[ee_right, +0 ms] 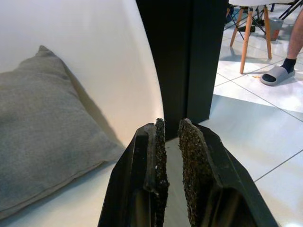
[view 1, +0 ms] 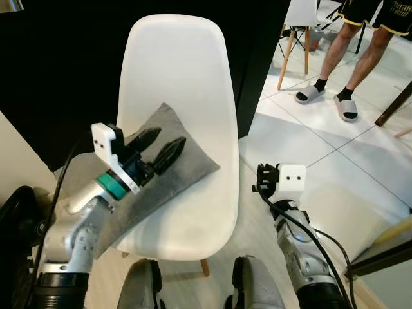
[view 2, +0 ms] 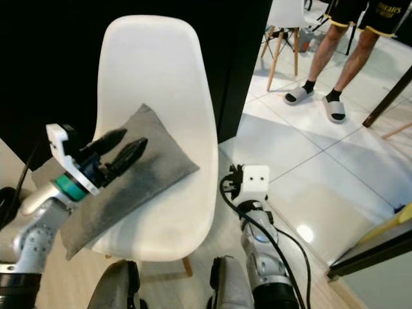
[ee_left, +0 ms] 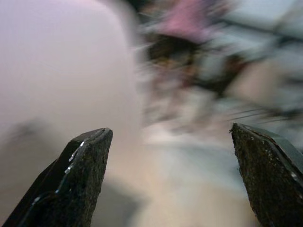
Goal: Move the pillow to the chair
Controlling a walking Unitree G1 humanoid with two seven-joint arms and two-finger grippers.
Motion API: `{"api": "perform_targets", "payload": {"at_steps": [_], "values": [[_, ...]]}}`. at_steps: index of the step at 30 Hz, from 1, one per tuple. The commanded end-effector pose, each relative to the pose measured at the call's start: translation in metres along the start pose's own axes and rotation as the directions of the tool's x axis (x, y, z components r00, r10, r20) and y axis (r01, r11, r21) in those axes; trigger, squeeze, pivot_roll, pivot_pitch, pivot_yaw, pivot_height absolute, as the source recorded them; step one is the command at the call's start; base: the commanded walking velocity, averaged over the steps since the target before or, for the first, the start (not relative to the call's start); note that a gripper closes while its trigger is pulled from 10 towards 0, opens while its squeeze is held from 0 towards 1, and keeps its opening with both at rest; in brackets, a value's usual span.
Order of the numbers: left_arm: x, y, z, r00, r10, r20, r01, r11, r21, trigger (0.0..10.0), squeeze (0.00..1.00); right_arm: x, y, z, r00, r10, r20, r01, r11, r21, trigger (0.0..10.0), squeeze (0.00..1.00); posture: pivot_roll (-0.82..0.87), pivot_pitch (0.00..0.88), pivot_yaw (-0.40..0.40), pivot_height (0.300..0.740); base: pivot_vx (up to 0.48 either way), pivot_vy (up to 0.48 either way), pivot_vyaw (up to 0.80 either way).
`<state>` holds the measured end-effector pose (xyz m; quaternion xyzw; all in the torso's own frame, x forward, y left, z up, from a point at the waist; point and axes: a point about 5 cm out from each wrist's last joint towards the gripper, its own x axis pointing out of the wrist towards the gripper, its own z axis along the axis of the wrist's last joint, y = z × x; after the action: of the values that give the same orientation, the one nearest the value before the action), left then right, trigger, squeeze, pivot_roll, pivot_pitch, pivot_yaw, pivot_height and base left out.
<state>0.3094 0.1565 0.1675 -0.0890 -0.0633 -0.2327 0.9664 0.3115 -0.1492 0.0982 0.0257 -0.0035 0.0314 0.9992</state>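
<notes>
The soft grey fabric pillow (view 1: 164, 168) is judged light, limp and easily creased; a corner or edge pinch would be the surest hold. It is square, plain and slightly slumped, lying on the seat of the white moulded plastic chair (view 1: 187, 77), overhanging its left edge. The left gripper (view 1: 159, 148) is held open just above the pillow. The right gripper (ee_right: 168, 156), nearly closed on nothing, hangs beside the chair.

- The chair (view 1: 187, 84) stands at the centre of the frame.
- The pillow (view 1: 148, 174) lies on its seat, left of centre, overhanging the left edge.
- The left gripper (view 1: 159, 149) is over the pillow.
- The right gripper (view 1: 262, 180) is just right of the seat.
- A person's legs (view 1: 351, 58) and a second chair (view 1: 297, 26) are at the upper right.
</notes>
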Motion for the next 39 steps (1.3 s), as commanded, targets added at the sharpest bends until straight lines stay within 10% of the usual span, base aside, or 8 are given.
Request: {"api": "perform_targets", "payload": {"at_steps": [1,3,4,5,8,9,25,39], "values": [[-0.002,0.005,-0.006,0.998,0.056,-0.026,-0.054,0.998,0.045,10.0,1.00,-0.002,-0.001,-0.003,1.000,-0.004,-0.011,0.004,1.000,0.001,10.0,0.00,0.03,0.013,0.028,0.611,0.000,0.000,0.00],[-0.004,0.019,-0.006,0.960,0.281,0.007,-0.280,0.957,0.072,10.0,1.00,-0.002,0.002,0.000,1.000,-0.005,0.011,0.005,1.000,0.008,10.0,0.00,0.03,0.012,0.021,0.611,0.000,0.000,0.00],[-0.006,0.022,-0.004,0.937,0.349,0.032,-0.350,0.935,0.055,10.0,0.85,-0.002,0.003,0.003,1.000,-0.007,0.026,0.007,1.000,0.014,10.0,0.00,0.03,0.012,0.019,0.611,0.000,0.000,0.00],[-0.009,0.023,-0.001,0.920,0.389,0.057,-0.392,0.919,0.048,10.0,0.20,-0.002,0.003,0.005,1.000,-0.012,0.029,0.011,1.000,0.009,10.0,0.00,0.03,0.010,0.015,0.611,0.000,0.000,0.00],[-0.011,0.023,0.001,0.913,0.401,0.070,-0.405,0.913,0.047,10.0,0.20,-0.003,0.003,0.006,0.999,-0.015,0.029,0.015,1.000,0.005,10.0,0.00,0.03,0.010,0.015,0.611,0.000,0.000,0.00],[-0.014,0.021,-0.002,0.913,0.403,0.059,-0.407,0.911,0.063,10.0,0.00,-0.004,0.002,0.004,0.999,-0.026,0.023,0.026,1.000,-0.003,10.0,0.00,0.04,0.007,0.015,0.611,0.000,0.000,0.00],[-0.054,0.012,-0.011,0.910,0.412,0.050,-0.413,0.888,0.203,10.0,0.00,-0.046,-0.005,-0.026,0.995,-0.089,-0.045,0.090,0.996,0.015,10.0,0.00,0.06,0.000,0.053,0.625,0.000,0.000,0.00],[-0.056,0.007,-0.012,0.898,0.438,0.044,-0.438,0.881,0.177,10.0,0.00,-0.044,-0.006,-0.023,0.994,-0.097,-0.044,0.098,0.995,0.012,10.0,0.00,0.07,0.004,0.052,0.667,0.000,0.000,0.00]]}}
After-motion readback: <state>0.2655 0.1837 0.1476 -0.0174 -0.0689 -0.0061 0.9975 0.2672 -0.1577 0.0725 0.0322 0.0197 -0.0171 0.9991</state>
